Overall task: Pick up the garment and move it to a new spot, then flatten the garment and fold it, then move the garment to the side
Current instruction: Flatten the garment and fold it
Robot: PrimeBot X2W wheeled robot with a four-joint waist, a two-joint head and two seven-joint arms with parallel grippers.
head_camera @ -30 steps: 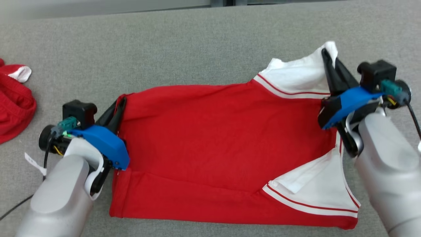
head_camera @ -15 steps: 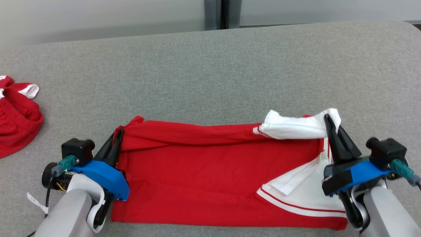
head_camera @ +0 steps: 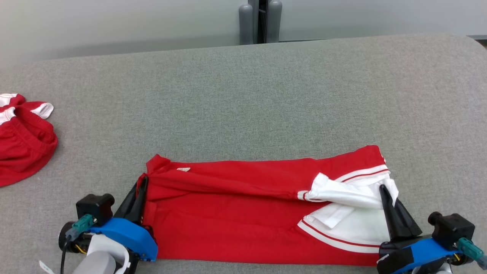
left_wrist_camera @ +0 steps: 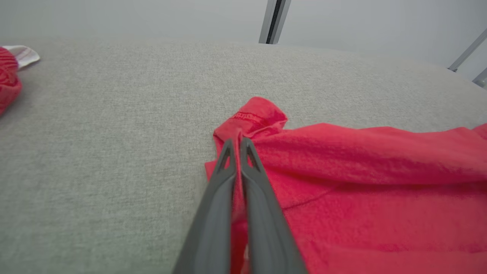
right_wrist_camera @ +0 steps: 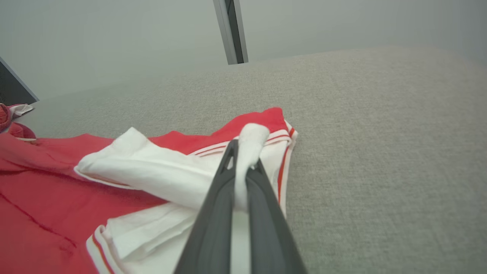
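Observation:
The garment [head_camera: 247,213] is a red shirt with white, red-striped sleeves, lying lengthwise near the front edge of the grey table, its far edge doubled over toward me. My left gripper [head_camera: 143,182] is shut on the garment's red left corner [left_wrist_camera: 249,118], fabric pinched between the fingers [left_wrist_camera: 228,171]. At the other end my right gripper [head_camera: 382,189] is shut on a white sleeve fold [right_wrist_camera: 251,140], which pokes up past the fingertips. The red body [right_wrist_camera: 38,190] spreads to the left in the right wrist view.
Another red and white piece of clothing [head_camera: 21,142] lies bunched at the table's left edge, also seen as a red heap [left_wrist_camera: 7,76] in the left wrist view. Grey table surface [head_camera: 247,102] stretches beyond the garment to a wall with a dark post [head_camera: 260,21].
Both grippers have carried the garment's far edge toward me, folding it over the near half. The head camera has tilted, showing more of the table's far side.

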